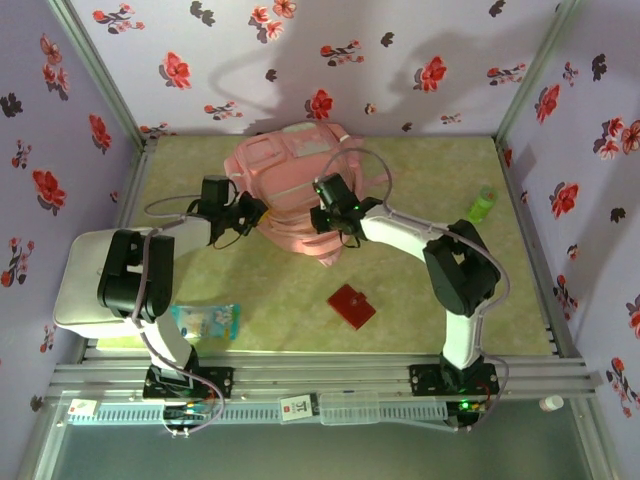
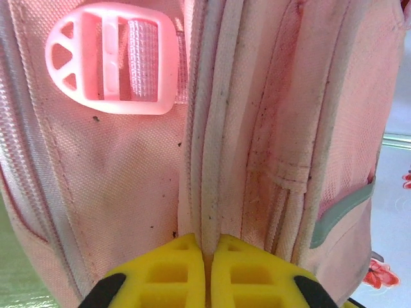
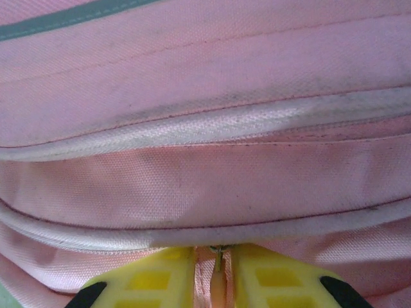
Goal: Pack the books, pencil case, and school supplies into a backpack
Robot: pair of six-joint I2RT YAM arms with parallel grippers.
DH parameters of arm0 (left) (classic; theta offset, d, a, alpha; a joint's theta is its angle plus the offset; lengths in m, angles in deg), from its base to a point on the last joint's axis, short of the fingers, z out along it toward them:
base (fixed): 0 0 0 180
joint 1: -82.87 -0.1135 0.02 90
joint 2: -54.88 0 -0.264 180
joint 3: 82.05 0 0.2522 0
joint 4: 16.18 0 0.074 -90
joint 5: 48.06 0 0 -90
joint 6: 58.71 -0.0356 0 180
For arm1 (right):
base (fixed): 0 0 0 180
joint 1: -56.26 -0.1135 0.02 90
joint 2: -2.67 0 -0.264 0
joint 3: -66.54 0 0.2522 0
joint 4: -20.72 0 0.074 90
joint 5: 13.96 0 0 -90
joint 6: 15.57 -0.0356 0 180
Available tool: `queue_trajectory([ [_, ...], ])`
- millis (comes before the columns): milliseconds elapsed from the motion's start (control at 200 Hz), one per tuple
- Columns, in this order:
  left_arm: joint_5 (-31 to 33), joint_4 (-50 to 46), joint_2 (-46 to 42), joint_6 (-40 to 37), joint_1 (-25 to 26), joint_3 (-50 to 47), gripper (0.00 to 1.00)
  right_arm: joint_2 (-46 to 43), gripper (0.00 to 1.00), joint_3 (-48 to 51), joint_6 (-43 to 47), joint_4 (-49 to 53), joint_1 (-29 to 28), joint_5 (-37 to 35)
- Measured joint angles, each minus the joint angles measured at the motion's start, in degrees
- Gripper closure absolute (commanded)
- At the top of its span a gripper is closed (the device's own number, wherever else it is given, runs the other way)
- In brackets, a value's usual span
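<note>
Nearest the arm bases, a flat pale blue thing (image 1: 205, 322) lies on the bench (image 1: 430, 290) by the left arm. The red square piece (image 1: 351, 305) lies flat near the middle, well apart from everything else.

Further out, both arms reach in to the near end of the backpack (image 1: 285, 170), which lies in the far middle of the bench. The left hand (image 1: 252, 213) meets its left side and the right hand (image 1: 322, 218) its right side.

In the left wrist view the left hand (image 2: 207, 253) is clenched on the backpack (image 2: 128, 179), its yellow fingers (image 2: 173, 269) pinching a pale piped seam; a pink plastic buckle (image 2: 112, 58) sits beyond on the fabric.

In the right wrist view the right hand (image 3: 215, 263) is clenched on the backpack (image 3: 205, 173) too, with a narrow pink strip caught between its fingers (image 3: 276, 279).

A small green thing (image 1: 483, 205) lies at the far right of the bench
</note>
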Motion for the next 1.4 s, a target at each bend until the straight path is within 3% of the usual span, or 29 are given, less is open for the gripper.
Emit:
queue_trajectory([
  [130,0.0,-0.24,0.0,-0.04,-0.02,0.04,0.97,1.16,0.77,-0.76,0.04,1.05,0.0,0.33],
  [425,-0.02,-0.96,0.0,-0.33,-0.07,0.42,0.97,1.33,0.98,-1.7,0.13,2.73,-0.07,-2.08],
  [745,-0.44,-1.31,-0.07,-0.98,-0.17,0.72,0.95,-0.28,0.99,-0.5,-3.3,3.48,2.71,-9.27],
  [1050,0.28,-4.59,-1.99,-3.45,-1.55,0.74,0.49,-0.66,1.0,-0.17,-2.62,2.73,3.23,-7.56],
  [1400,4.59,-11.08,-14.36,-4.76,-6.21,-1.88,0.38,-0.13,1.0,-6.8,1.57,3.45,-4.63,-3.72],
])
